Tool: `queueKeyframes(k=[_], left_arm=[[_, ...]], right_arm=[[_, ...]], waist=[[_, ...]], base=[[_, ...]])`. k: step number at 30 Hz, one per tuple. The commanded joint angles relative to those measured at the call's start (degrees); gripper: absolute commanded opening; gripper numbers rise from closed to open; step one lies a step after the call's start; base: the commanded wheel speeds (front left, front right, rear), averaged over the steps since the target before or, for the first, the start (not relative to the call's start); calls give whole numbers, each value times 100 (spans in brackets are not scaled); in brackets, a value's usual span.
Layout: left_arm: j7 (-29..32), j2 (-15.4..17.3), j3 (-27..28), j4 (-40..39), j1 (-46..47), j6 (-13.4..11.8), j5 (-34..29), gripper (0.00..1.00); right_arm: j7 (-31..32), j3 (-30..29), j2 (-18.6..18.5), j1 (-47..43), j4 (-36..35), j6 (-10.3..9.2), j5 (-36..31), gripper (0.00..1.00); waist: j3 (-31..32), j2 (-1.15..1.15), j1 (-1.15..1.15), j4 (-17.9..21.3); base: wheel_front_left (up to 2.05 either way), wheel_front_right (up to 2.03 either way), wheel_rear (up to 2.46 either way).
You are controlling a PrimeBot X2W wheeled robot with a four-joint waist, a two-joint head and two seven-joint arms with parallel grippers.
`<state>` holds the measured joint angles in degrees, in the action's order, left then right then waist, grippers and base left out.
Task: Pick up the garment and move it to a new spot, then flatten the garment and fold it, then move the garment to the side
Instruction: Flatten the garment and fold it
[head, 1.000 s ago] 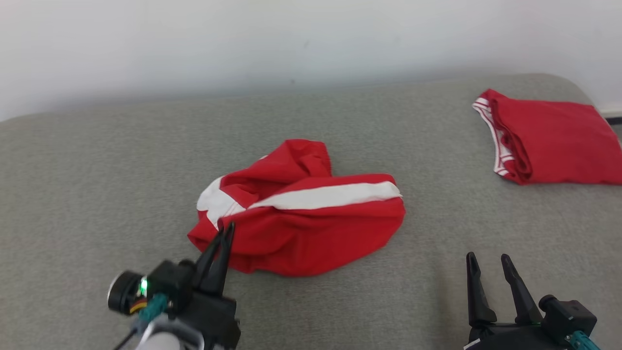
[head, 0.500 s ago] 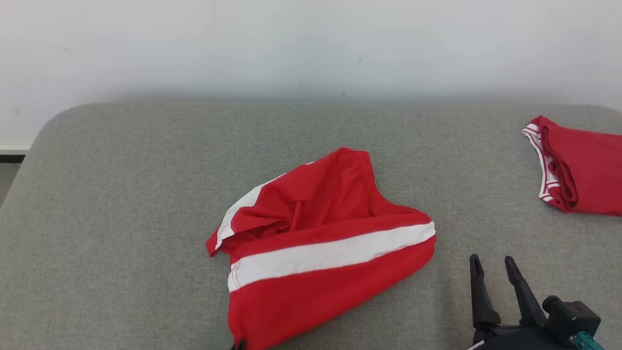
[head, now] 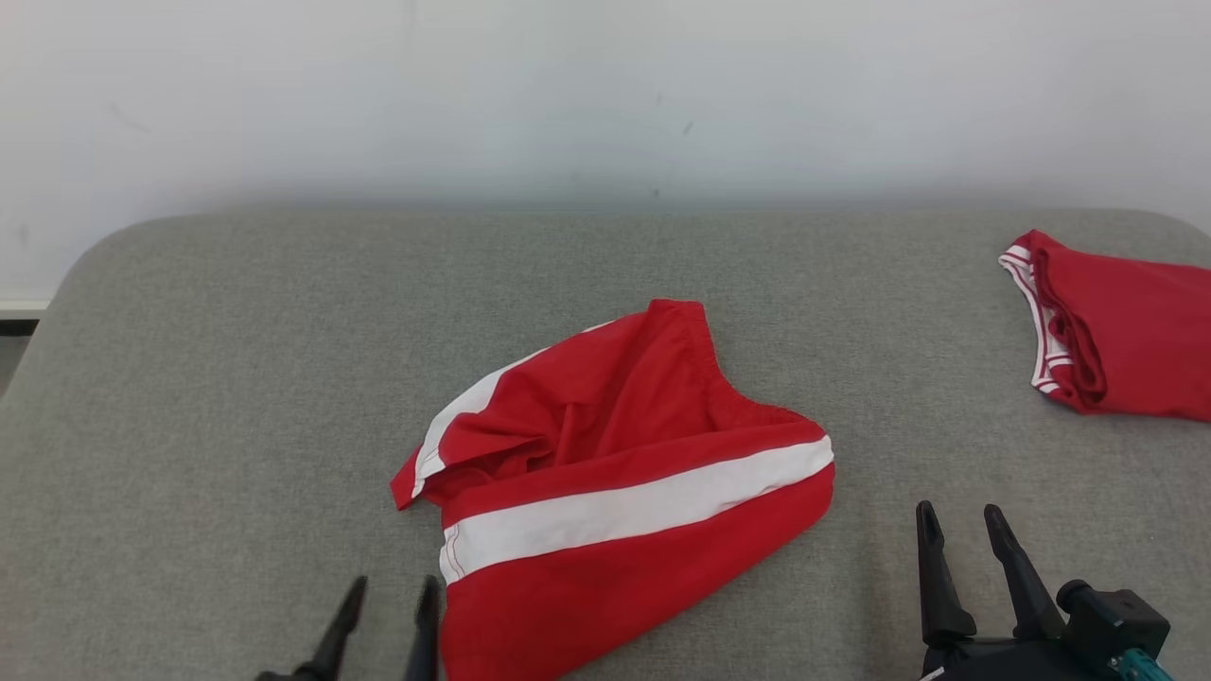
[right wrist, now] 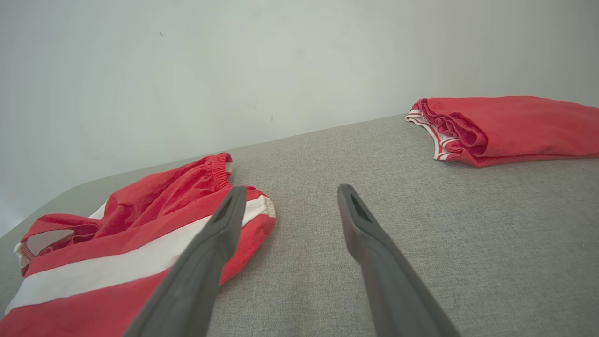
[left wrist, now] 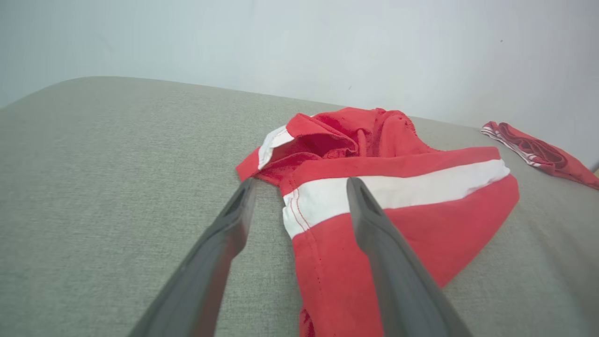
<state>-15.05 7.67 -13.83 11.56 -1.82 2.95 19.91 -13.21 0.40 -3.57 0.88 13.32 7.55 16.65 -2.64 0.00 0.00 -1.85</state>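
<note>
One crumpled garment [head: 615, 445], folded garment [head: 1135, 331] well apart

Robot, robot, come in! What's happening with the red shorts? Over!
Left jaws open, right jaws open, both empty. Red shorts crumpled on grey cushion. Folded red cloth far right, clear of them.

Grey surface [head: 236, 331] holds a garment [head: 615, 473] and a folded cloth [head: 1126, 331].

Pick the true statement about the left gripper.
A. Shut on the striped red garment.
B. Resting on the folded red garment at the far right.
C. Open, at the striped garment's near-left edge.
C: the left gripper has its two fingers spread apart beside the near-left edge of the striped garment.
</note>
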Motion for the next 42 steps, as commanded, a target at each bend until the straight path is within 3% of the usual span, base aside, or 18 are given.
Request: queueKeyframes(k=[1, 12, 17, 24, 30, 42], left_arm=[[-14, -13, 79, -59, -52, -30, -67, 100], [-15, -94, 1310, -593, -263, 47, -442, 100], [-16, -196, 1531, -738, -425, 20, -574, 100], [-16, -287, 1557, -677, -492, 147, -753, 100], [-16, -364, 1467, -641, -345, 233, -809, 100], [-16, -459, 1244, -607, -69, 287, -818, 100]], right_arm=[[-35, 0, -16, -59, -6, -12, -3, 100], [-81, -45, -54, -164, 23, -12, 36, 100], [-88, -79, -65, -266, 11, -12, 52, 100], [-26, 6, -174, -216, 27, -12, 56, 100], [205, 259, -551, 244, 209, -12, 19, 100], [468, 882, -1156, 1494, 1428, -12, 180, 100]], waist=[[22, 0, 0, 37], [174, 0, 0, 261], [246, 0, 0, 287], [274, 0, 0, 224], [218, 0, 0, 30], [-121, 0, 0, -583]], base=[[0, 0, 0], [0, 0, 0], [0, 0, 0], [0, 0, 0], [0, 0, 0], [0, 0, 0]])
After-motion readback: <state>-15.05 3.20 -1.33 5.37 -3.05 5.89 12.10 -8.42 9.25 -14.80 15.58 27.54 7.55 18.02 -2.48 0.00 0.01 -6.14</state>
